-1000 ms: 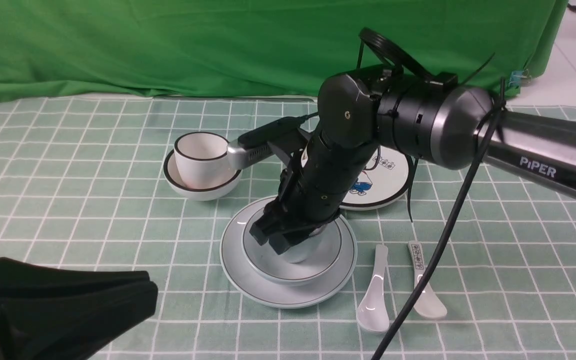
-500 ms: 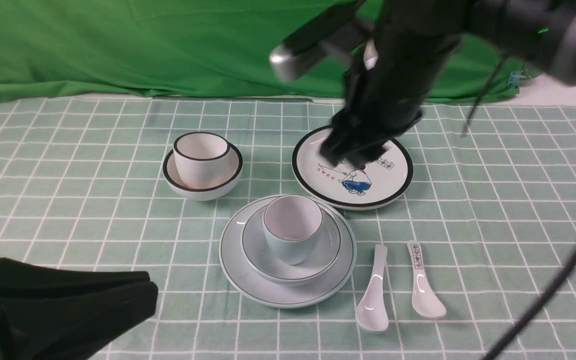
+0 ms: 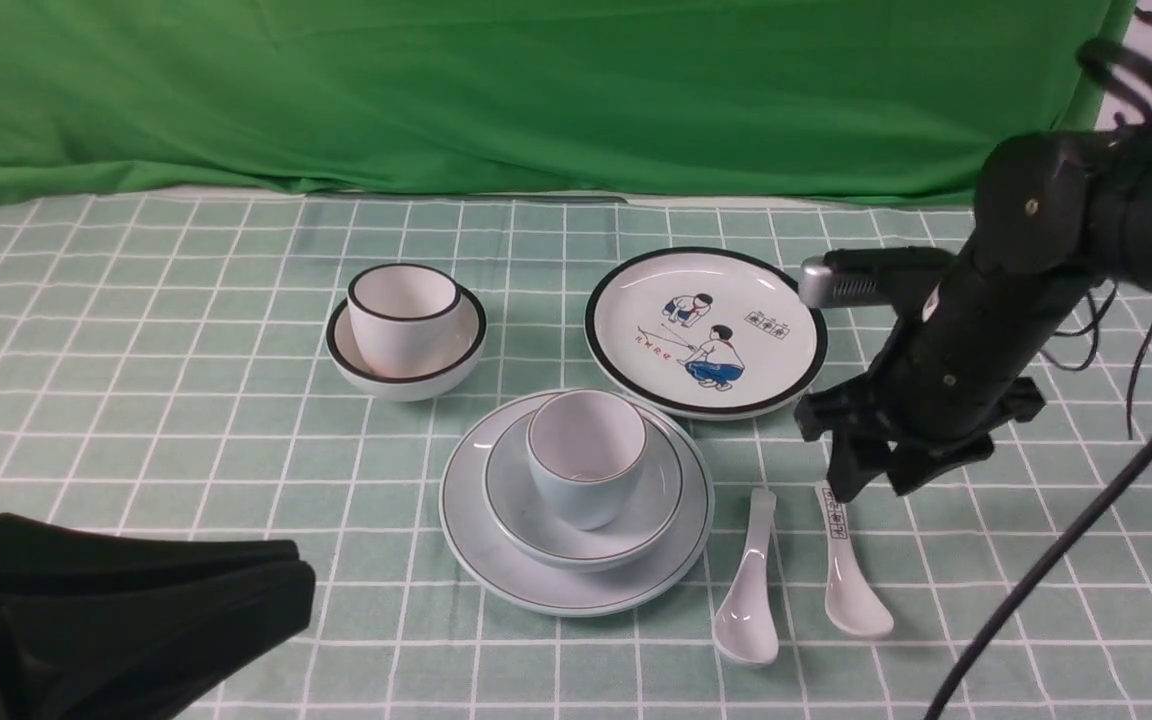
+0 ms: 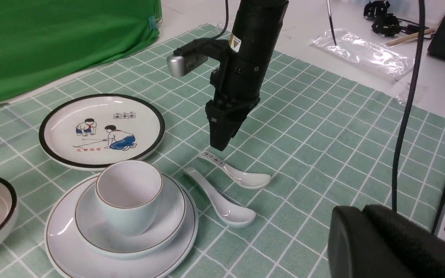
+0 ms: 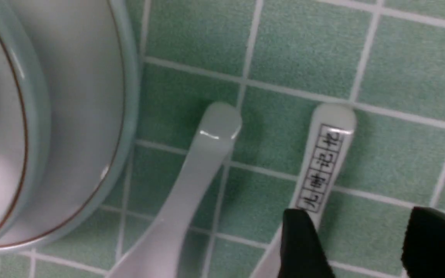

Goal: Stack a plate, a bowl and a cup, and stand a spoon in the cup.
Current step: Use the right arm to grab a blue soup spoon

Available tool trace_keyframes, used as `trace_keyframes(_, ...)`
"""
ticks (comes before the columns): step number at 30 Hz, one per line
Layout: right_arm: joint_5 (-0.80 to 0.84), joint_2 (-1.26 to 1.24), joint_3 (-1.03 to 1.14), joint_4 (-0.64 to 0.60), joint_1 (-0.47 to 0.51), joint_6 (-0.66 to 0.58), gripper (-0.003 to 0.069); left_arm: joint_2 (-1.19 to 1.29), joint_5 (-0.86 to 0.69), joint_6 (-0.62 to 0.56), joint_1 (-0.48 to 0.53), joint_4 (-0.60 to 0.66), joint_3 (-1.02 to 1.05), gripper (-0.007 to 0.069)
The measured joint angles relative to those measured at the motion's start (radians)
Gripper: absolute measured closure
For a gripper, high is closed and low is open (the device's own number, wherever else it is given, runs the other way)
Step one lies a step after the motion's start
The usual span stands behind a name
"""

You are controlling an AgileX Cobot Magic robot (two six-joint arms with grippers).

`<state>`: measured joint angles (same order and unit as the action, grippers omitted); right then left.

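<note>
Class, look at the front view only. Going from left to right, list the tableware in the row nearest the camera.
plate, carrying the bowl and the cup → plain spoon → printed spoon

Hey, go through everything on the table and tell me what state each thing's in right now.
plate, flat on the cloth, bottom of the stack.
bowl, upright on the plate.
cup, upright in the bowl, empty.
spoon, lying on the cloth, not in the cup.
printed spoon, lying beside it.
right gripper, fingers open above the printed spoon's handle.
left gripper, shut.
</note>
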<state>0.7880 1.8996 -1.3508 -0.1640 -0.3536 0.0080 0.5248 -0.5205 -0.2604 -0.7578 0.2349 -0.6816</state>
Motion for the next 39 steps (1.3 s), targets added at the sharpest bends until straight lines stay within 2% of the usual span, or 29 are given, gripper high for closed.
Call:
trace_keyframes(5, -0.019, 0.001, -0.001, -0.010, -0.080, 0.037, 0.0259, 0.000, 0.009, -0.002, 0.000, 0.000, 0.000, 0.0615)
trace_keyframes(10, -0.127, 0.016, -0.001, -0.014, -0.141, 0.119, 0.0256, 0.000, 0.014, -0.002, 0.000, 0.000, 0.000, 0.0615)
trace_keyframes(21, -0.147, 0.106, -0.001, -0.012, -0.144, 0.189, 0.0256, 0.000, 0.014, -0.002, 0.000, 0.005, 0.000, 0.0615)
trace_keyframes(34, -0.152, 0.112, -0.002, -0.011, -0.146, 0.192, 0.0263, 0.000, 0.014, -0.002, 0.000, 0.007, 0.000, 0.0615)
trace_keyframes(37, -0.148, 0.113, -0.002, -0.010, -0.146, 0.180, 0.0307, 0.000, 0.012, -0.002, 0.000, 0.007, 0.000, 0.0615)
trace_keyframes(39, -0.147, 0.114, -0.002, -0.012, -0.146, 0.169, 0.0384, 0.000, 0.006, -0.002, 0.000, 0.007, 0.000, 0.0615)
